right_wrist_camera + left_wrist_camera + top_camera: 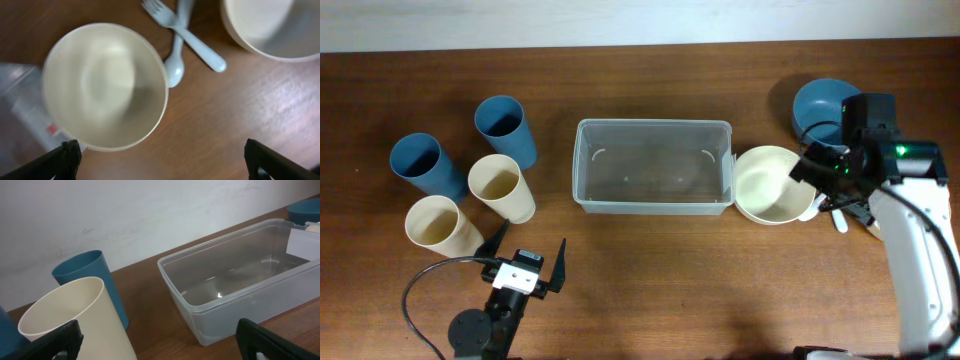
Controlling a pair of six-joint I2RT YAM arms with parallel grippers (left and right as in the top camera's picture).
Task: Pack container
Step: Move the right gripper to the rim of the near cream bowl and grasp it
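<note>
The container (652,166) is a clear rectangular tub standing empty at the table's middle; it also shows in the left wrist view (240,275) and at the left edge of the right wrist view (17,100). My left gripper (527,252) hovers near the front edge, open and holding nothing, pointing at a cream cup (75,320) and the tub. My right gripper (823,183) is open above the right side of a cream bowl (768,185), which sits just right of the tub. In the right wrist view that bowl (105,85) lies under the wide-spread fingers (65,160).
Two blue cups (425,165) (505,128) and two cream cups (500,187) (440,222) stand at the left. A blue bowl (820,105) sits at the back right. A white fork and spoon (185,35) lie crossed beside a second cream bowl (275,25).
</note>
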